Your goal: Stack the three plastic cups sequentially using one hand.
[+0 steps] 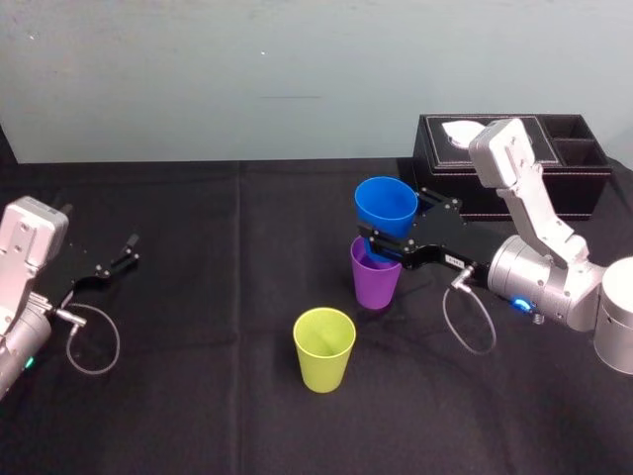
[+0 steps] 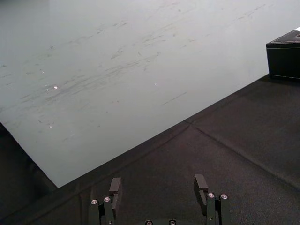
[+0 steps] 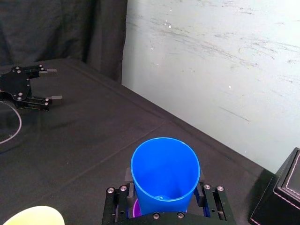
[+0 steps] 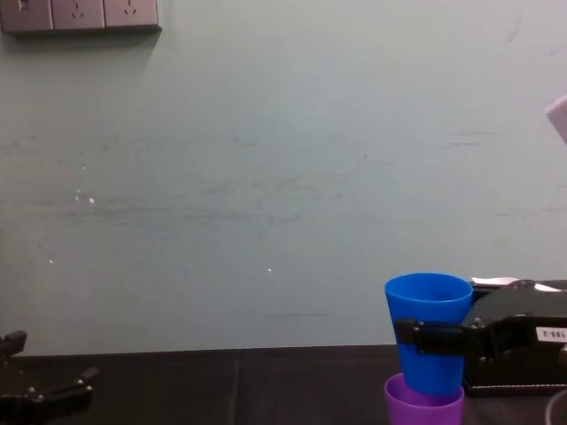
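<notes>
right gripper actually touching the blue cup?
Touching. The chest view shows the right gripper clamped across the blue cup; in the right wrist view its jaws press both sides of it with no gap.

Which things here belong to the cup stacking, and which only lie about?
Belonging to the job: blue cup, held by the right gripper over the purple cup; yellow-green cup.
Lying about: black box; left gripper, open, parked at the left.

black-clothed table [image 1: 198, 297]: purple cup [image 1: 376, 282], yellow-green cup [image 1: 323, 348], black box [image 1: 591, 188] at far right.
</notes>
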Robot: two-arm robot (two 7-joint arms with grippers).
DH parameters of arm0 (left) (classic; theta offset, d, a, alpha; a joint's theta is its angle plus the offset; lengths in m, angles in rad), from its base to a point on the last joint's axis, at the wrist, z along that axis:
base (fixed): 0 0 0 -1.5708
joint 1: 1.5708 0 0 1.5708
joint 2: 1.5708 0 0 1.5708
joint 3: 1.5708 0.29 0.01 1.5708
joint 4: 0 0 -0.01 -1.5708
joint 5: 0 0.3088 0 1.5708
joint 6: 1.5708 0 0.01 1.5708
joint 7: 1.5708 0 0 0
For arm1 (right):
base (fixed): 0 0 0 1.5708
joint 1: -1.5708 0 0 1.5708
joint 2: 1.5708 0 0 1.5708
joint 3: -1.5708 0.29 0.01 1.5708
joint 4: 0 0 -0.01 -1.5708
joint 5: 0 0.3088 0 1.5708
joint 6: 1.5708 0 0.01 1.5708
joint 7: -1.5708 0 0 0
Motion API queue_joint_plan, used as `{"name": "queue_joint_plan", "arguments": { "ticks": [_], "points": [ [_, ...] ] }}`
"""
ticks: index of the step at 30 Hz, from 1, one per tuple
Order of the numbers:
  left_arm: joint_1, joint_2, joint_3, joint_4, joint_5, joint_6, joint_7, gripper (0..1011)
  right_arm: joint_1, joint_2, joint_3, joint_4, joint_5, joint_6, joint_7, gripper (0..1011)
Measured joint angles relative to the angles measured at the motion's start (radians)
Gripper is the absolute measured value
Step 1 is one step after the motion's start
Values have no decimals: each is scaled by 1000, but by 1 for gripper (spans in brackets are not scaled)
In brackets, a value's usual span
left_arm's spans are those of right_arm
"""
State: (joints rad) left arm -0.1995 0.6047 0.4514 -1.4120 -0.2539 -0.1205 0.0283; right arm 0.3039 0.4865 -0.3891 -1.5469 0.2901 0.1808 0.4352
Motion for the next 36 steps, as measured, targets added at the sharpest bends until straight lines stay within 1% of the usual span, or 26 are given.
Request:
{"name": "queue_joint_plan", "arguments": {
  "ticks": [16,36],
  "points": [
    [0,0,0,0,0,0,0,1010,8,-12,-8,35,-3,-6,13,726],
    [0,0,0,0,0,0,0,1010,10,-22,-17,80,-1,-27,24,726]
  ]
}}
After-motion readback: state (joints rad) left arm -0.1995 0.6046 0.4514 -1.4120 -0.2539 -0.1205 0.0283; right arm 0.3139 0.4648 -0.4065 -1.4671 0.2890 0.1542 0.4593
